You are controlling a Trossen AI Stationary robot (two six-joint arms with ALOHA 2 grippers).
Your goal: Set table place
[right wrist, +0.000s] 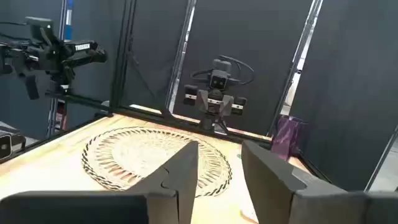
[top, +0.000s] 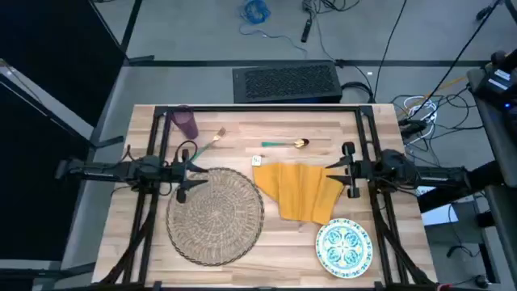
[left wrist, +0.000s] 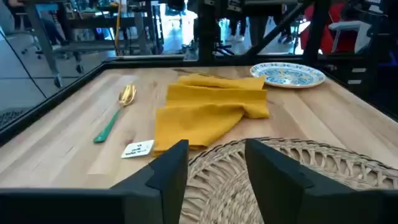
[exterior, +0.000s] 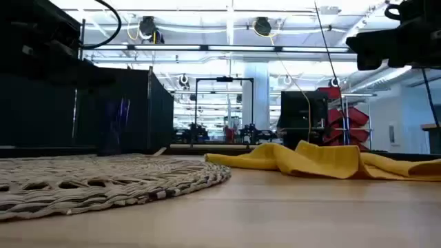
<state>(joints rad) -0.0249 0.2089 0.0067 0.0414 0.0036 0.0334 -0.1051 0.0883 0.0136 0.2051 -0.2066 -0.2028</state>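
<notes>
Placemat (top: 216, 216) lay bare from above, plate (top: 345, 246), napkin (top: 303, 190), spoon (top: 285, 144), fork (top: 208, 144) and purple cup (top: 187, 123) scattered around it, awaiting arrangement. Wrist views showed left gripper (left wrist: 214, 165) and right gripper (right wrist: 219, 163) hovering released.

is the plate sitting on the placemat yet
No, in the high view the floral plate lies on the bare table near the right front corner, apart from the woven placemat.
</notes>
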